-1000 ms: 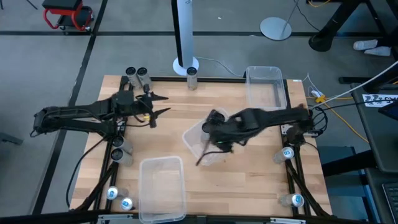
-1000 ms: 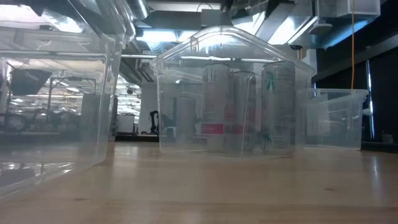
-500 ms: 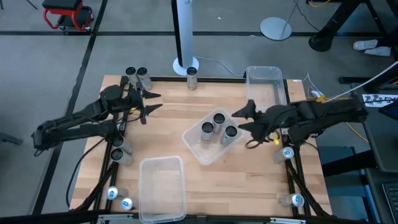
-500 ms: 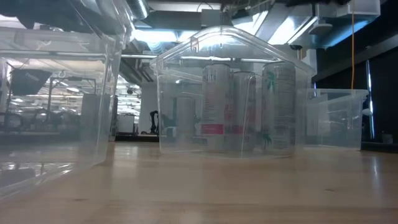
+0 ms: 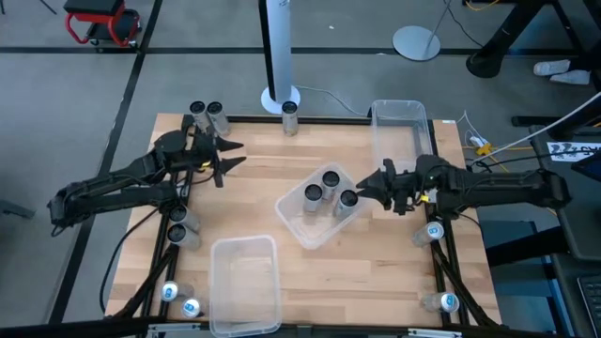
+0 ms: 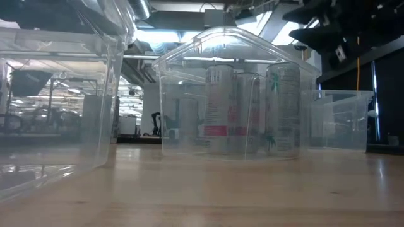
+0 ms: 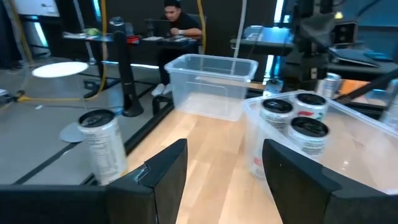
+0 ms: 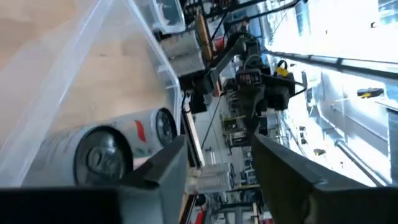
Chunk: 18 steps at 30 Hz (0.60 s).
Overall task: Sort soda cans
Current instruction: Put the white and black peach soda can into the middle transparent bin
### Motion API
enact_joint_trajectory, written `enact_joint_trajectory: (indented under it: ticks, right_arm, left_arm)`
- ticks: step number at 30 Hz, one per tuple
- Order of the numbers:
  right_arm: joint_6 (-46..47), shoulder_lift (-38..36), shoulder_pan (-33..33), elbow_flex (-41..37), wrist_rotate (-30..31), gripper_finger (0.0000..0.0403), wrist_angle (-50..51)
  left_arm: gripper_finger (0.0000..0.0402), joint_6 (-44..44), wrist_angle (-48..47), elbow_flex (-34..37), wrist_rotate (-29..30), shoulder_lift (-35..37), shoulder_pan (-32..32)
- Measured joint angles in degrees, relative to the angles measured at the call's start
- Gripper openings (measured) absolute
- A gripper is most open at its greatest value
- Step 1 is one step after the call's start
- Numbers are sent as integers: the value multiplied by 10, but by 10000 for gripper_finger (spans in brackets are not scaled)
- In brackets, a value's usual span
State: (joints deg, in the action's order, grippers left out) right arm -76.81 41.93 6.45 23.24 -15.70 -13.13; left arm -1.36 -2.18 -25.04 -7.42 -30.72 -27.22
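Your right gripper (image 5: 383, 182) has its fingers spread, nothing between them; it hangs just beside the right edge of the centre bin (image 5: 293, 222), above the table (image 5: 272, 164), and in the low view it shows dark at the upper right (image 6: 322, 28). Your left gripper (image 5: 229, 156) also has its fingers apart and empty, over the table's left rear part, near the two dark-topped cans (image 5: 206, 114) standing at the rear left corner. From the left wrist you see both dark fingers (image 7: 165, 171) parted, with one dark-topped can (image 7: 102, 143) upright by the table's edge and the centre bin ahead. The centre bin holds three dark-topped cans (image 5: 328, 191), upright and close together; the low view shows them through the clear wall (image 6: 246, 110), one with a red patch on its label. A single can (image 5: 289, 115) stands at the rear edge, just by the base of a white pole (image 5: 277, 56). Two more cans (image 5: 178, 225) sit at the left edge beside the left arm. Pale-topped cans: two at the front left corner (image 5: 180, 299), one at the right edge (image 5: 432, 231), one at the front right corner (image 5: 447, 301). An empty bin (image 5: 246, 282) lies at the front, left of centre; another bin (image 5: 402, 131) sits at the rear right. The right wrist view shows cans on their sides relative to the camera, seen through a bin wall. A person (image 7: 180, 25) sits at a desk in the room beyond.
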Motion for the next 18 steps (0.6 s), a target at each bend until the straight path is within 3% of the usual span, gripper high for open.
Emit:
enact_joint_trajectory:
  ticks: [7, 18]
  right_arm:
    - [1, 0, 23, 0, 61, 128, -5]
    - [29, 0, 22, 0, 71, 134, -3]
  left_arm:
    - [198, -1, -5, 0, 21, 0, 0]
    - [198, -1, -7, 0, 21, 0, 0]
